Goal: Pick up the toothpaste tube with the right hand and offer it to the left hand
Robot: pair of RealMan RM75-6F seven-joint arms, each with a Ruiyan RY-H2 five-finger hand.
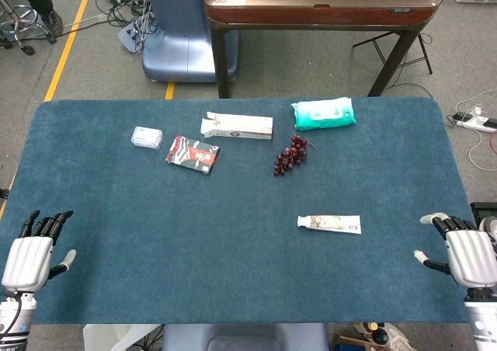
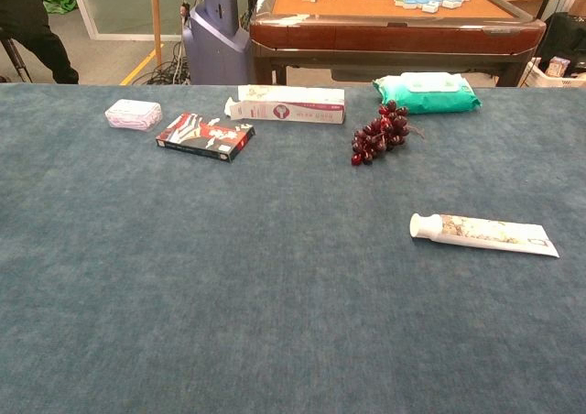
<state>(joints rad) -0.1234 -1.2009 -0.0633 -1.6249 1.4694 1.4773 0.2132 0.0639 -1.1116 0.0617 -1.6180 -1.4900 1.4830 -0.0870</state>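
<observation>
The toothpaste tube point(image 1: 329, 224) lies flat on the blue table point(image 1: 155, 273), right of centre in the head view, cap toward the left. The right hand point(image 1: 464, 254) rests at the lower right edge, fingers spread, holding nothing, well apart from the tube. The left hand point(image 1: 33, 254) sits at the lower left, likewise spread and empty.

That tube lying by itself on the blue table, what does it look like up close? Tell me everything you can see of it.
The toothpaste tube is white with a faint pale printed pattern along its body; the print is too small to read. It looks like soft plastic. A white cap closes its left end, and the right end tapers to a flat crimped seam. It lies flat on the blue table, lengthwise left to right, slightly slanted. Nothing touches it; the right hand is apart from it, at the table's edge.
</observation>
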